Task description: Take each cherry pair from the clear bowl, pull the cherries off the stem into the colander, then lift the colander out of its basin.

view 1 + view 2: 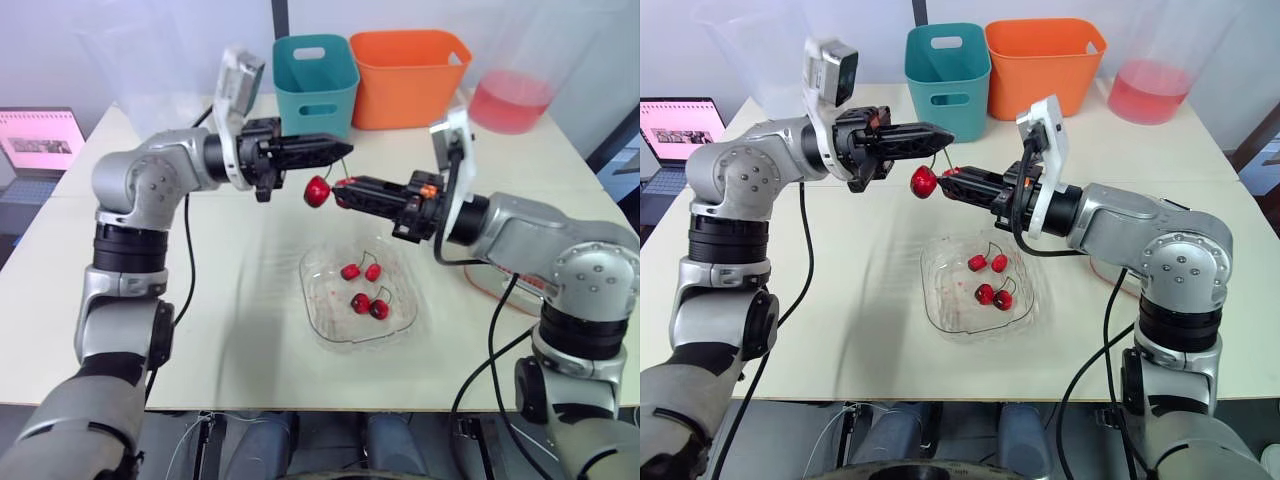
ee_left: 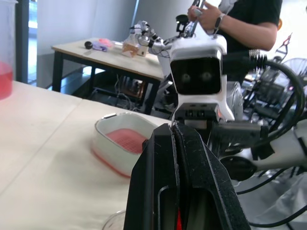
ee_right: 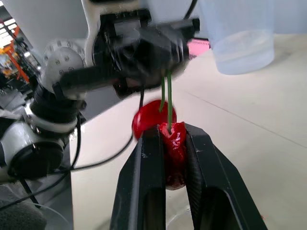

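Observation:
My left gripper point(image 1: 345, 148) is shut on the green stem of a cherry pair, held above the table. One red cherry point(image 1: 317, 191) hangs free below it. My right gripper point(image 3: 169, 132) is shut on the pair's other cherry point(image 3: 173, 146), right beside the hanging one. Below them stands the clear bowl point(image 1: 320, 335) with two more cherry pairs point(image 1: 361, 270) point(image 1: 370, 305) inside. The white basin point(image 2: 108, 148) with the red colander point(image 2: 127, 139) sits on the table behind my right arm, mostly hidden in the eye views.
A teal bin point(image 1: 315, 80) and an orange bin point(image 1: 408, 75) stand at the table's back. A clear jug with pink liquid point(image 1: 512, 95) is at the back right. A laptop point(image 1: 40, 140) sits off to the left. A person point(image 2: 240, 24) stands beyond the table.

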Controlling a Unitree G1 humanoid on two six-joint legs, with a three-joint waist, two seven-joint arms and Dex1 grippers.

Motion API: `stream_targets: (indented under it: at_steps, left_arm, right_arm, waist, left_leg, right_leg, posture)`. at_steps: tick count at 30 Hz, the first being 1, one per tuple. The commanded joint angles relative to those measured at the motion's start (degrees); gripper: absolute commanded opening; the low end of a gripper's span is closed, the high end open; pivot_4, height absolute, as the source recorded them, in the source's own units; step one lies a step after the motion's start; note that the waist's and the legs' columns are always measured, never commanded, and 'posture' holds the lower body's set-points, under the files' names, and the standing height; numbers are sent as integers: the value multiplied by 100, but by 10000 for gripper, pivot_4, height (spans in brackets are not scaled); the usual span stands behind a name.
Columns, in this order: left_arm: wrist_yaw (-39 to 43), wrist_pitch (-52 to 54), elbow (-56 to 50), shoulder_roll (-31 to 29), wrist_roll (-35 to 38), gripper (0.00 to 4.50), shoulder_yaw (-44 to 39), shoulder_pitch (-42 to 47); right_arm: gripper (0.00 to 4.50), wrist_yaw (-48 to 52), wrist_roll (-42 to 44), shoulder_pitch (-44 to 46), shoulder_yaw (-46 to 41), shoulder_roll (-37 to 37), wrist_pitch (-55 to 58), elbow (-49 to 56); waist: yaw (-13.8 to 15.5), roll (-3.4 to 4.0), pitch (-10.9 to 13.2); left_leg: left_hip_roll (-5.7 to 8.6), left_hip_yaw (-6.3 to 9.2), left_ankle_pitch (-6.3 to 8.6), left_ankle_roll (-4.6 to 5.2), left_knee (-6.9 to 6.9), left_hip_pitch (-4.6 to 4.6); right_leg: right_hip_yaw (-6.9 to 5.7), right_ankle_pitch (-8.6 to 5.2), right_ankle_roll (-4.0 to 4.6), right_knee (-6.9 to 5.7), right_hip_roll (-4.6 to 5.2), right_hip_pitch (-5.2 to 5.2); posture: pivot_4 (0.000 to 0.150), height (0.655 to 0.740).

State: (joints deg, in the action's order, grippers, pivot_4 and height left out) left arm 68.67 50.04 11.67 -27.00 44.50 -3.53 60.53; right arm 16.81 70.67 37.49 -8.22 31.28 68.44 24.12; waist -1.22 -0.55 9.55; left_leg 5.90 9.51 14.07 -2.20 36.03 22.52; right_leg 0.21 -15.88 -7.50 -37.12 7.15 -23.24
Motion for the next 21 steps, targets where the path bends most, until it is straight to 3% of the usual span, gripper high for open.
stream_targets:
  at_steps: [1,8,13,21]
  left_arm:
    - [9,-99,-126,-81,125,0,-235,168]
    - [68,-229,-222,-85,-42,0,-100,66]
    - [26,-538,-491,-100,-294,0,119,-218]
    - [-73,-673,-741,-46,-369,0,195,-591]
  right_arm:
    - [3208,177,-64,-44,80,140,-73,146]
    - [3208,367,-224,-179,-19,392,-239,171]
    - [3208,902,-942,-723,-752,1349,-815,12]
    - [3208,1794,-2469,-2436,-1998,2778,-1764,-884]
  waist:
    - [-14,3,-1]
    - [10,2,-1]
    - [54,0,0]
    - [21,-1,1]
  left_leg:
    - [0,-4,0,0,-1,-1]
    - [-1,-3,0,0,1,-1]
    - [5,-5,0,0,3,0]
    - [10,-17,25,43,7,-3]
  right_leg:
    - [4,0,0,-1,0,-2]
    - [3,0,0,-1,-1,0]
    - [3,0,0,5,3,5]
    - [5,0,-1,4,-1,8]
  posture:
    - [1500,7400]
    - [1500,7400]
    - [1500,7400]
    - [1500,7400]
